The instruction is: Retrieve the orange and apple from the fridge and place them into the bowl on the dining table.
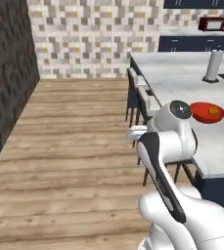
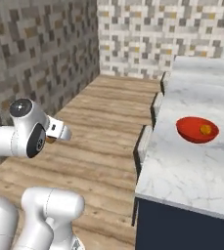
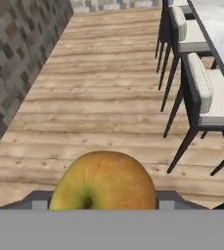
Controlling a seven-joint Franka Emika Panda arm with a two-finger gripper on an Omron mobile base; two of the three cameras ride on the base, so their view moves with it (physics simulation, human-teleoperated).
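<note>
Yellow-orange, smooth and round, the apple (image 3: 103, 180) sits gripped in the hand at the hand view's bottom. Glossy red bowl (image 2: 197, 129) holding the orange (image 2: 205, 129) rests on the marble counter (image 2: 191, 171), right of the folded arm.

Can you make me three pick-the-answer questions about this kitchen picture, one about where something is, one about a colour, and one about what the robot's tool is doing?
1. Where is the orange?
A. On the wooden floor
B. In the bowl on the dining table
C. On a stool

2. What colour is the bowl?
A. Red
B. Blue
C. White

3. What is the tool doing?
A. Hanging open with nothing in it
B. Holding a spoon
C. Holding the apple

Answers:
1. B, the right base view shows the small orange ball lying inside the bowl on the marble top.
2. A, the bowl is glossy red in both base views.
3. C, the hand view shows the yellow-red apple sitting right at the tool, above the floor beside the stools.
</note>
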